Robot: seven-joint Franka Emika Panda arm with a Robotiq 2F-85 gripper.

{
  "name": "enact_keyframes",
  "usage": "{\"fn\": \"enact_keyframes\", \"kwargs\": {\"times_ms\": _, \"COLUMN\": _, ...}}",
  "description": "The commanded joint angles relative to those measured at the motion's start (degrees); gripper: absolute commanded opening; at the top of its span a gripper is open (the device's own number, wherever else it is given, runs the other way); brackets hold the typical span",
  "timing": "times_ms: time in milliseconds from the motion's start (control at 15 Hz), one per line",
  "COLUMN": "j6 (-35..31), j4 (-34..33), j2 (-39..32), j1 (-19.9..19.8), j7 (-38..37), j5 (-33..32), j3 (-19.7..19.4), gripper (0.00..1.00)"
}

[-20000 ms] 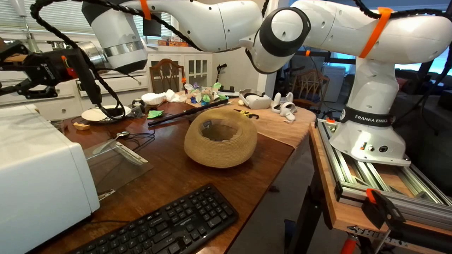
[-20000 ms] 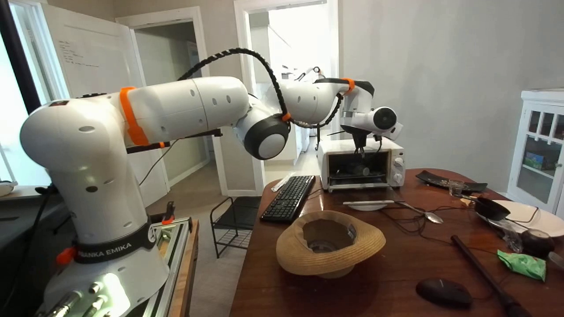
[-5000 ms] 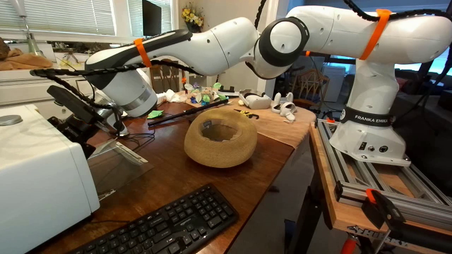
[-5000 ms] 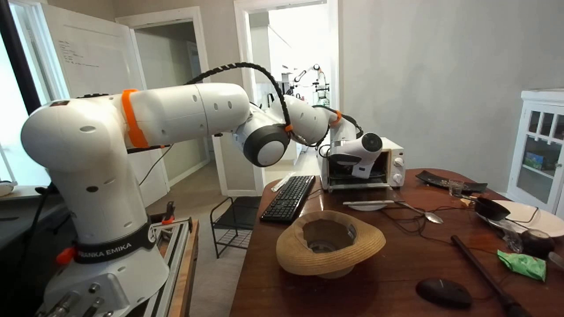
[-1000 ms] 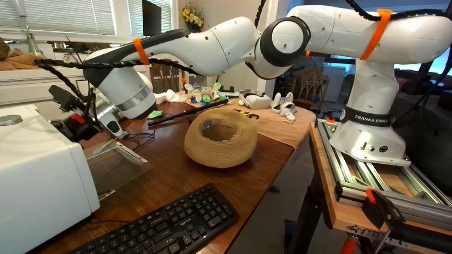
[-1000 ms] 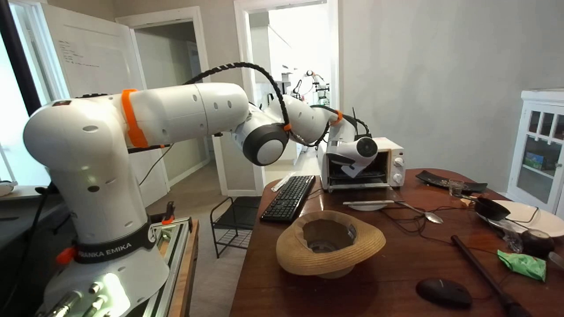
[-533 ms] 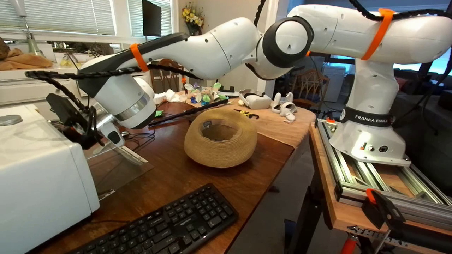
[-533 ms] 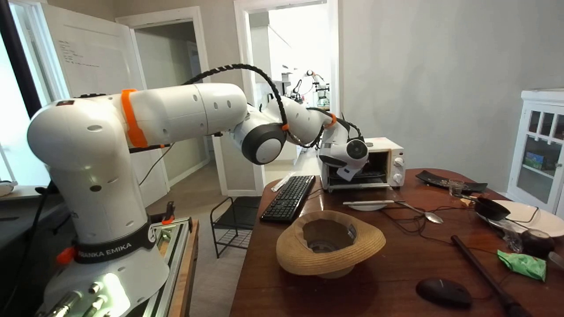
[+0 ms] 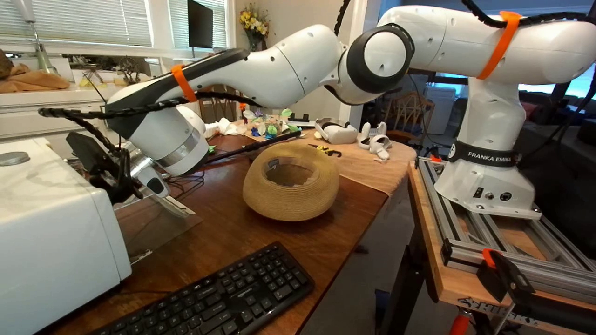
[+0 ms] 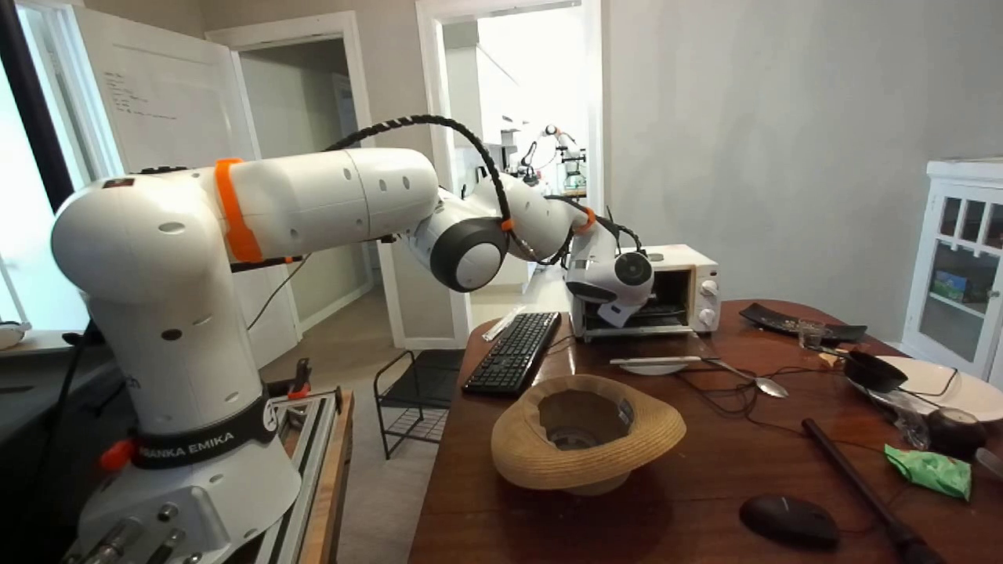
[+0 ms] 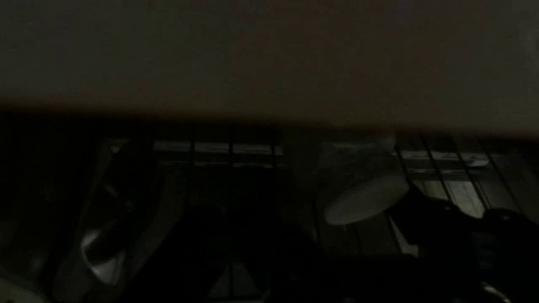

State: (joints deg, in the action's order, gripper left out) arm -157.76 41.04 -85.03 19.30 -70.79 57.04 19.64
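Observation:
The wrist view is very dark. My gripper (image 11: 332,214) reaches into the white toaster oven (image 9: 51,223), and its black fingers (image 11: 406,212) stand apart. A pale, cylinder-like object (image 11: 366,200) lies tilted over the wire rack between the fingers; its end is close to or touching the right finger, with a gap towards the left one. In an exterior view the gripper's fingertips are hidden behind the oven's side. In the exterior view with the oven front (image 10: 701,294), the wrist hides the gripper. A dim rounded shiny shape (image 11: 103,256) shows at the left.
The oven's top edge (image 11: 252,63) fills the upper wrist view. A grey disc (image 9: 14,158) lies on the oven. The lowered glass door (image 9: 153,223), a straw hat (image 10: 588,435), a keyboard (image 10: 513,352), a spoon (image 10: 768,386) and a mouse (image 10: 787,521) are on the table.
Since 20 seconds ago the arm has lowered, the gripper has entered the oven and a grey disc has appeared on its top. In the last second the wrist has lowered and shifted slightly.

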Motion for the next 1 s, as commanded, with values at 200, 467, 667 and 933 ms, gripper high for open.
{"fn": "enact_keyframes", "kwargs": {"times_ms": 200, "j6": -1.02, "j4": 0.54, "j2": -0.13, "j1": 0.68, "j7": -2.31, "j5": -0.58, "j3": -1.12, "gripper": 0.38}}
{"fn": "enact_keyframes", "kwargs": {"times_ms": 467, "j6": -0.88, "j4": -0.70, "j2": -0.69, "j1": -0.69, "j7": -4.74, "j5": -0.88, "j3": -2.27, "gripper": 0.38}}
{"fn": "enact_keyframes", "kwargs": {"times_ms": 667, "j6": -2.00, "j4": -0.75, "j2": -0.80, "j1": -1.91, "j7": -5.93, "j5": -0.90, "j3": -3.53, "gripper": 0.38}}
{"fn": "enact_keyframes", "kwargs": {"times_ms": 933, "j6": -0.69, "j4": -1.87, "j2": -1.38, "j1": -2.78, "j7": -9.54, "j5": -1.25, "j3": -6.57, "gripper": 0.38}}
